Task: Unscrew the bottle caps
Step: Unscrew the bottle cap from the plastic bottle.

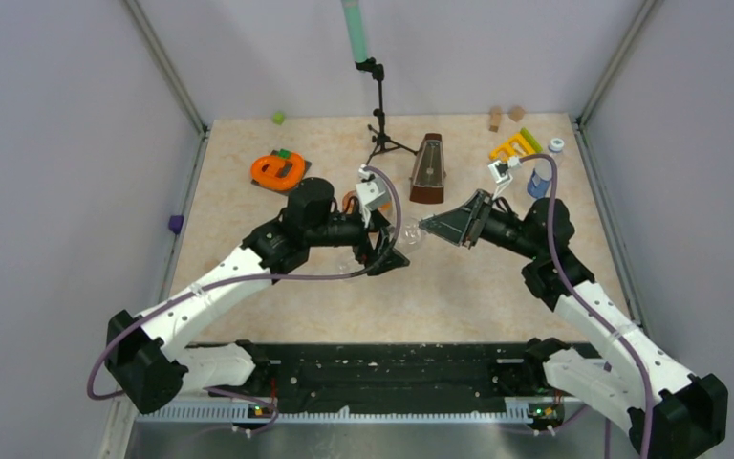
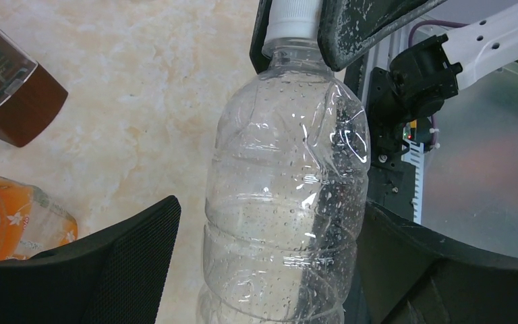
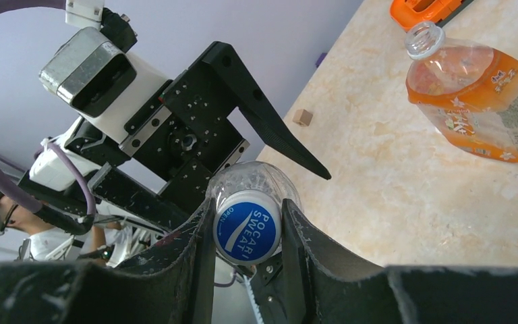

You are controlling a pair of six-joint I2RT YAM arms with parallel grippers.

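Cap [image 3: 248, 228] with the blue Pocari Sweat top is clenched between my right fingers [image 3: 190, 270], seated on the neck of the clear bottle [image 2: 283, 202]. That bottle lies roughly level just on the near side of the metronome [image 1: 428, 170]. Its long axis runs from my left arm to my right, cap end rightward. My left fingers [image 2: 108, 270] are spread wide around its body. One looks to touch the wall and the other stands apart, so they grasp nothing. I judge they must close first, or the bottle will turn with the cap. Left of the metronome lies the orange bottle [image 3: 475, 101], its neck bare.
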